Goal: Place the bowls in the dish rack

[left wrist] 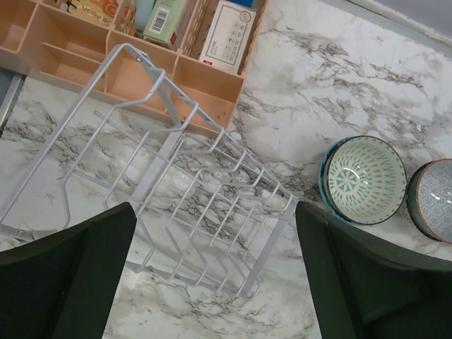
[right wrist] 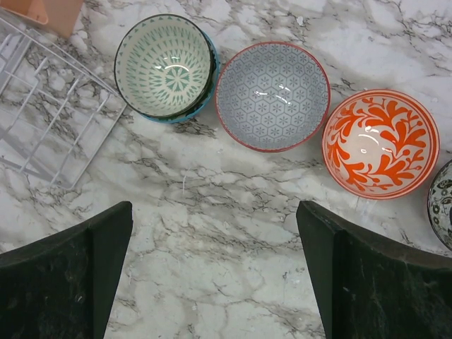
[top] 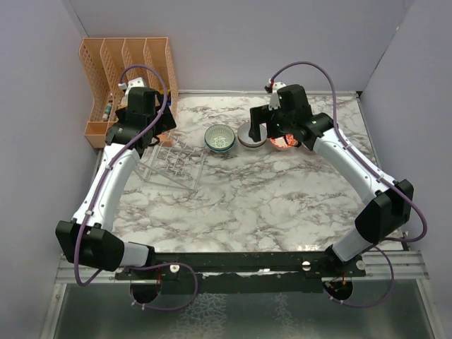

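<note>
Marble-veined counter [top: 282, 205] carries everything. My left pincer [left wrist: 215, 226] hangs spread wide and grips nothing. It is right over the dish rack [left wrist: 205, 191], which lies on the counter's left part and fills the gap between my two dark fingers in the left wrist view. My right pincer [right wrist: 214, 219] is likewise spread and empty, and the bowls, some of them stacked, lie in a row just beyond its fingertips.

In the right wrist view they run left to right:
- the stack with the teal bowl [right wrist: 166, 65]
- the grey bowl [right wrist: 273, 95], red-rimmed
- the orange bowl [right wrist: 380, 143]
- a sliver of the speckled bowl [right wrist: 443, 205] at the frame's edge

Teal and grey sit so close that I cannot tell whether they touch. All rest mouth up, some nested in others, none in the rack.

Behind the rack stands a peach-orange organizer [left wrist: 106, 70] with boxes in its slots. It is close against the rack's far side, though I cannot tell whether the two touch. Only a strip of bare counter separates the rack from the teal bowl.

Seen from my left wrist, the rack's long axis slants from upper left to lower right. Its short end faces the teal bowl, and its thin bars point upward.
</note>
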`<state>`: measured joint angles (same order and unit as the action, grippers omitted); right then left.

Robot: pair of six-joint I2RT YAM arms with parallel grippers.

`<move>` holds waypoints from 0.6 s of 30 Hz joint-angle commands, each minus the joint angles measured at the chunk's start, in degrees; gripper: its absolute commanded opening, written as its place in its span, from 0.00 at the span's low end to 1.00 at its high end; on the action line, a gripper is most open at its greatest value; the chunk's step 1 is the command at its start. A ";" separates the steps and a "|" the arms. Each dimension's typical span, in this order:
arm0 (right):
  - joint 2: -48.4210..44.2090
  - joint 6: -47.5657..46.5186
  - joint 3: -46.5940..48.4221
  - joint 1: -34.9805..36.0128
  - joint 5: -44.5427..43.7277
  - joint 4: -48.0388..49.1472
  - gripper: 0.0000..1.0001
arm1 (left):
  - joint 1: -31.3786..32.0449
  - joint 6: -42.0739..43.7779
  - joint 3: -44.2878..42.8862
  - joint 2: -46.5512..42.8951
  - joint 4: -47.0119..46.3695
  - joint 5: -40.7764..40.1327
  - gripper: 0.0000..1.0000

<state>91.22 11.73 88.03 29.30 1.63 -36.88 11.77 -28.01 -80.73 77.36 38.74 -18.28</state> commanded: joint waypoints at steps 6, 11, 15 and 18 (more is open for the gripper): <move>1.57 -1.20 3.62 0.41 -0.04 0.09 0.98 | 0.31 9.01 -2.90 -4.05 -5.37 10.80 0.99; 8.59 -1.82 11.73 2.51 -1.49 -3.23 0.92 | 0.27 9.19 2.84 -12.16 -12.64 17.85 0.99; 14.23 -1.91 17.88 5.75 -2.98 -4.28 0.90 | 0.21 7.48 -0.03 -13.61 -5.61 16.80 0.99; 19.73 -1.72 23.39 7.57 -3.01 -5.68 0.87 | 0.27 6.45 -2.02 -14.66 0.37 15.33 0.99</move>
<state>105.19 10.68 104.86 34.28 0.19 -39.94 11.81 -20.69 -79.90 63.77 32.82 -3.86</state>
